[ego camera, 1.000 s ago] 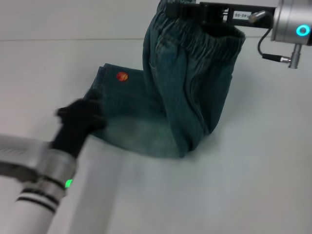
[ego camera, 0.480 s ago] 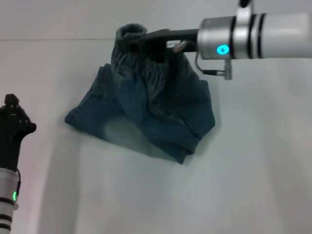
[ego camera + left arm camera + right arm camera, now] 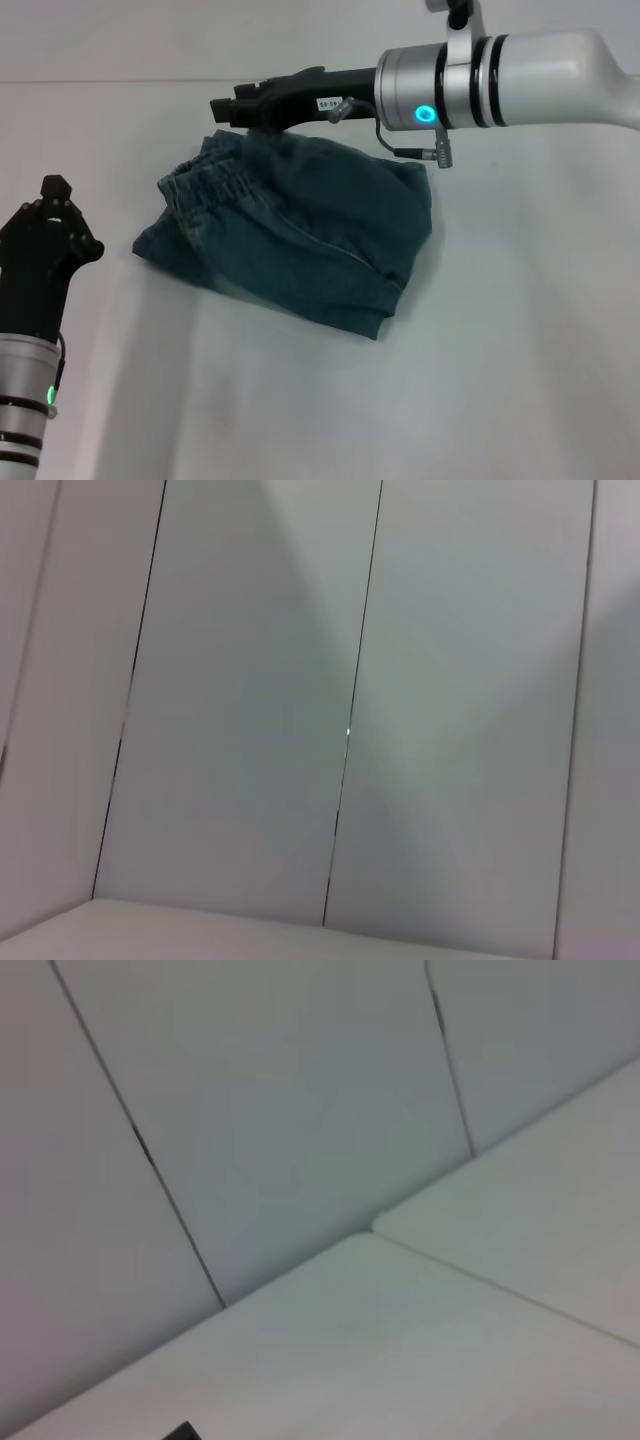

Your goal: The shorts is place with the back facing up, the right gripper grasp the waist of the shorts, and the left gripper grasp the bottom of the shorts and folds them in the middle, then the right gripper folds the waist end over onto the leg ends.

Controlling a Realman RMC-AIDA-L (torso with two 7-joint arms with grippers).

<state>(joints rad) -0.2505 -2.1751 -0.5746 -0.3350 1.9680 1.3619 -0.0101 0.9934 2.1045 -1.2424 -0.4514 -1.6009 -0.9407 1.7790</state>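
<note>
The dark blue denim shorts (image 3: 300, 235) lie folded on the white table (image 3: 500, 380) in the head view. Their elastic waist (image 3: 215, 185) rests on top at the left end, over the leg ends. My right gripper (image 3: 225, 108) reaches in from the right and hovers just above the far left edge of the shorts, open, with no cloth in it. My left gripper (image 3: 52, 215) stands at the left of the table, pointing up, well apart from the shorts. Neither wrist view shows the shorts.
The left wrist view holds pale wall panels (image 3: 350, 730) and a strip of the white table. In the right wrist view there are wall panels (image 3: 280, 1110) and a corner of the white table (image 3: 400, 1340). Bare table surface surrounds the shorts in front and to the right.
My right gripper carried the waist leftward and down, then let it go; the waist now lies flat over the leg ends. The left arm pulled back to the left.
</note>
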